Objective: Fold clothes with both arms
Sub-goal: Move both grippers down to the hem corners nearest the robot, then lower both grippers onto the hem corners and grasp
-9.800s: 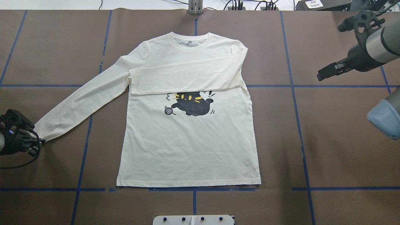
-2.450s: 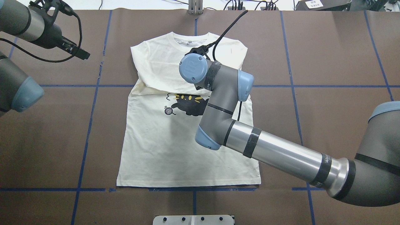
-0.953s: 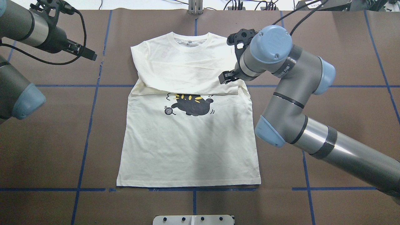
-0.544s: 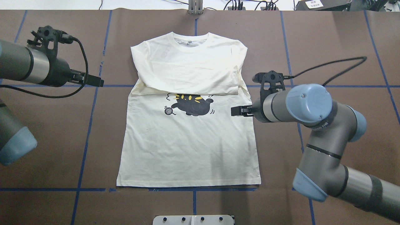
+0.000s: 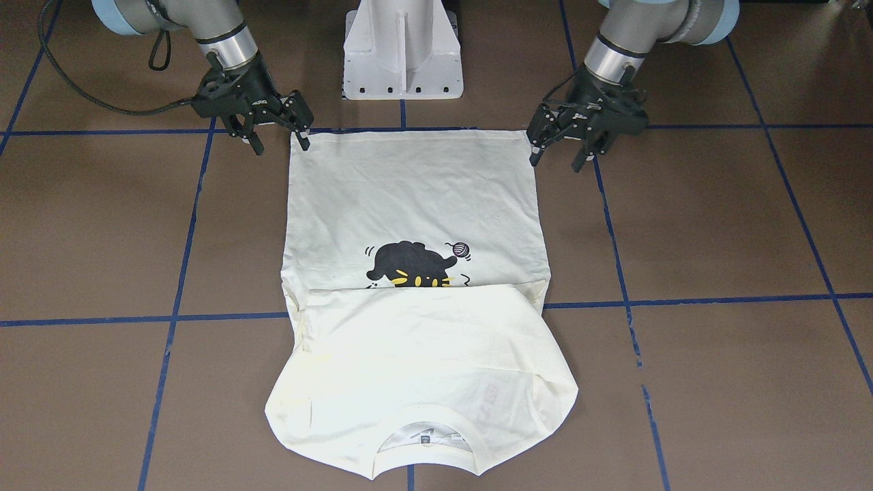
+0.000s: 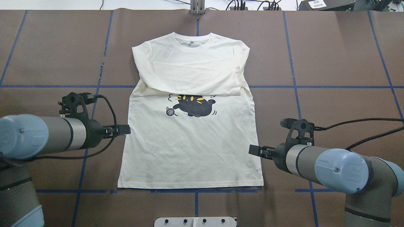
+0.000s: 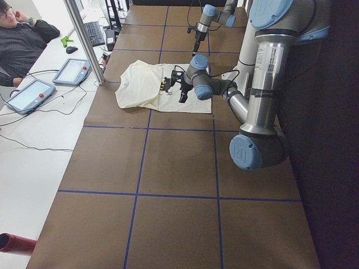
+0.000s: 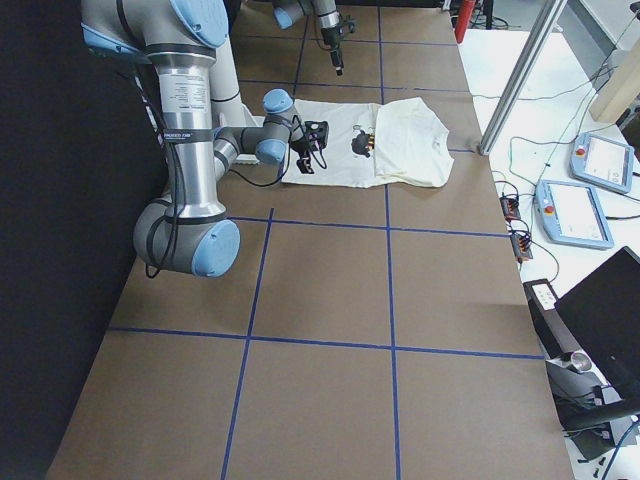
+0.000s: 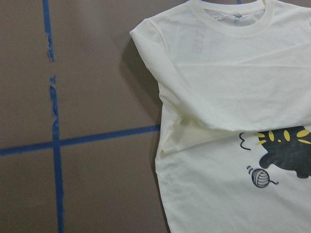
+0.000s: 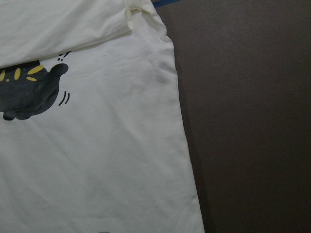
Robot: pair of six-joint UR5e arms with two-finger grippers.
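**Front-facing view.** The shirt lay flat and print-up on the worktop. Its sleeves were folded across the chest and its hem was nearest the robot's base. It seemed laid this way so that the two hem corners could be lifted toward the collar. The right fingers and left fingers were spread apart and empty, each aimed down beside one hem corner. Neither touched cloth.

**Overhead view.** The shirt sat mid-worktop. The left fingers were just beside its left edge, and the right fingers were at its right edge, nearer the hem. Both forearms lay almost level, reaching inward from opposite sides like mirror images.

**Side views.** Each near arm hung down from its shoulder and bent at the elbow. The wrist then dropped toward the shirt. These views did not show how the fingers stood.

**Left wrist view.** The view showed the folded shoulder and the cat print, but no fingers.

**Right wrist view.** The view showed the shirt's side edge against bare worktop, but no fingers. This suggested the wrist was poised above the edge, before any grasp.
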